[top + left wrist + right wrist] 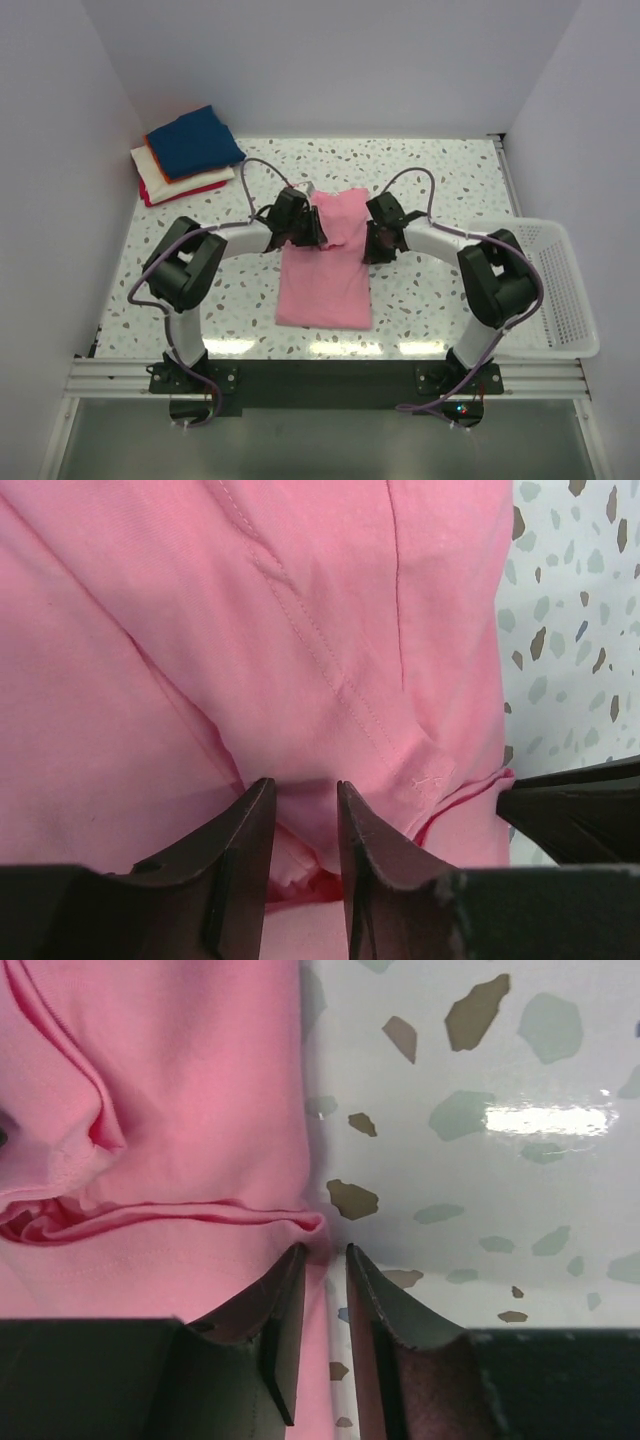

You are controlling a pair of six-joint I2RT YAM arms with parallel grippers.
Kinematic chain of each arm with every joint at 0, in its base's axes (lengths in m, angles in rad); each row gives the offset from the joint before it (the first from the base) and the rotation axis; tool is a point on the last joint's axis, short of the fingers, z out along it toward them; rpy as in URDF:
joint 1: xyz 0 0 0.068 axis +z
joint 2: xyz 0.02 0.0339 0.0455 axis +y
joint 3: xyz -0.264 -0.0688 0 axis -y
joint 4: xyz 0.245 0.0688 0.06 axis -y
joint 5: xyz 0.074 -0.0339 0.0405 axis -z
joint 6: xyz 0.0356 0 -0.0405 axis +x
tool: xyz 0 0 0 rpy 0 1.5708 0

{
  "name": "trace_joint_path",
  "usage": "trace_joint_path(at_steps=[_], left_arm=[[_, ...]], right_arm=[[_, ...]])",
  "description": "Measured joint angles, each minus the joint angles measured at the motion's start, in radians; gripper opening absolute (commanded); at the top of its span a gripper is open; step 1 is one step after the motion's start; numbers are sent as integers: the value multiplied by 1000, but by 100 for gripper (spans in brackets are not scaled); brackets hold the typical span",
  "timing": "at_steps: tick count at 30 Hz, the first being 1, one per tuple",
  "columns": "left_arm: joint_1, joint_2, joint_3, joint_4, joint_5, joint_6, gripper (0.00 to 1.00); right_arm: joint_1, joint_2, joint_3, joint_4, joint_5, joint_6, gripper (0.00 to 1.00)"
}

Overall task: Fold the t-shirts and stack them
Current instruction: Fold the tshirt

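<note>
On speckled tabletop (440, 190), pink t-shirt (325, 285), plain white walls (330, 60)

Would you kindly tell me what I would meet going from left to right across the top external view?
Stack of folded t-shirts → left claw → pink t-shirt → right claw → white mesh basket.
</note>
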Motion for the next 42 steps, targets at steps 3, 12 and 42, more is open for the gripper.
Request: trace_joint_path(at_steps=[3,12,42], left_arm=[[14,-13,2,-17,0,11,46],[34,-295,-80,-55,-24,3,45],[-6,-1017,-821,-256,-10,-359,50]], right_arm=[[-22,-37,-15,-17,2,-11,38],[-29,-352,-160,-17,-97,-14,43],[101,-679,-710,190,-373,401,49]])
